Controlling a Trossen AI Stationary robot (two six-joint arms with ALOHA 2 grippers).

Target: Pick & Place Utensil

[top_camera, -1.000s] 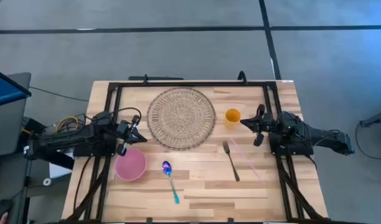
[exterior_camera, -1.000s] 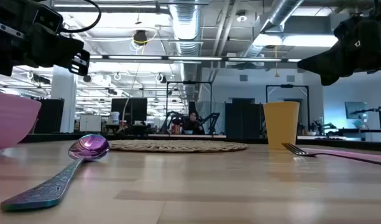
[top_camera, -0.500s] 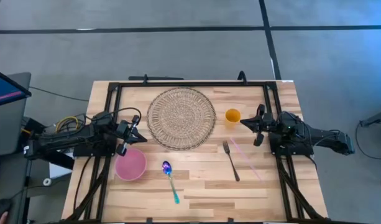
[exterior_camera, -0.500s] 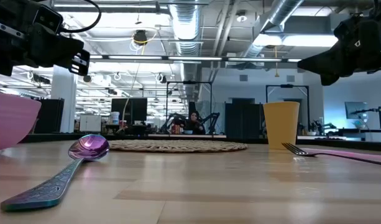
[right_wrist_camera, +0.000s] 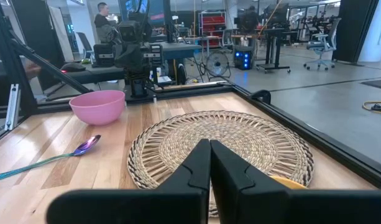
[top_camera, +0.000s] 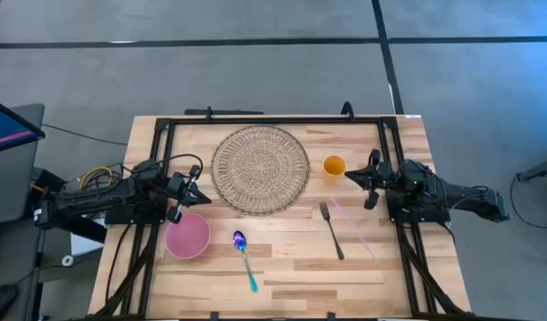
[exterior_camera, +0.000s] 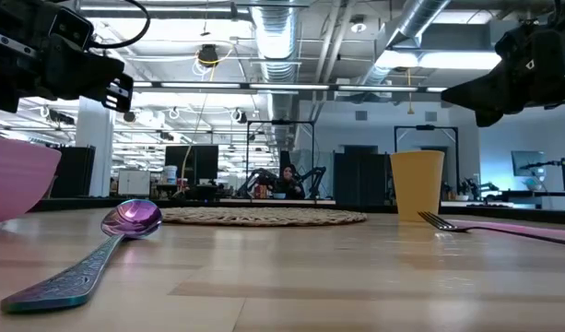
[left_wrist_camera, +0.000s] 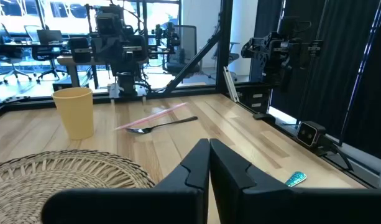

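A fork (top_camera: pixel 332 229) lies flat on the table right of centre, beside a pink straw (top_camera: pixel 352 226). A spoon (top_camera: pixel 244 259) with a purple bowl and teal handle lies near the front. A pink bowl (top_camera: pixel 187 236), a yellow cup (top_camera: pixel 334 166) and a round woven mat (top_camera: pixel 261 169) stand on the table. My left gripper (top_camera: pixel 194 191) is shut and empty, above the table just beyond the pink bowl. My right gripper (top_camera: pixel 360 185) is shut and empty, beside the yellow cup.
A black frame (top_camera: pixel 273 119) runs along the table's far edge and down both sides. Bare wood lies between the spoon and the fork and along the front edge. A person shows far off in the right wrist view (right_wrist_camera: pixel 103 14).
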